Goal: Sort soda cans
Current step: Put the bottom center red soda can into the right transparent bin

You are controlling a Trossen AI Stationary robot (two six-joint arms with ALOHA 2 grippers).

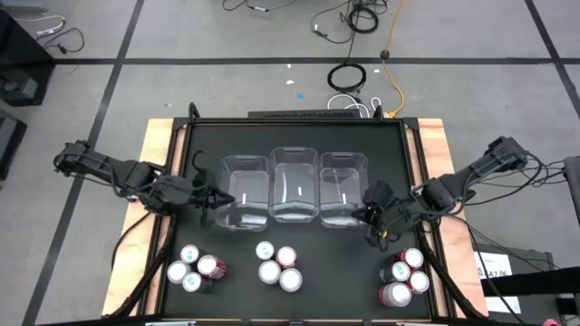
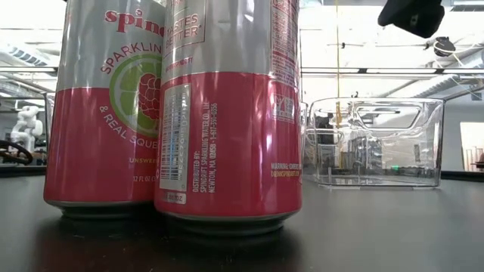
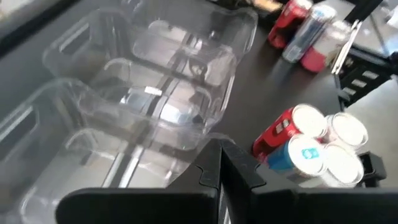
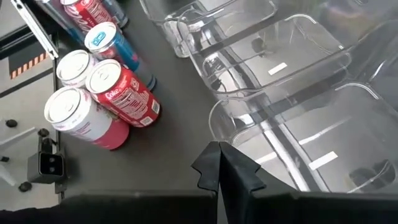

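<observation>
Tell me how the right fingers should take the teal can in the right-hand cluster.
Grip the teal can across its round side wall, coming down from above: it stands upright, silver top up. A Coke can crowds one side, so straddle the freer sides.

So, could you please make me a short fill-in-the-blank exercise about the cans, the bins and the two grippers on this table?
1. The clear bins standing in a row number ___.
2. The soda cans stand in ___ separate groups near the table's front edge.
3. Every bin holds ___ cans.
4. The left gripper and the right gripper both have their fingers ___.

Missing words: three; three; no; shut
</observation>
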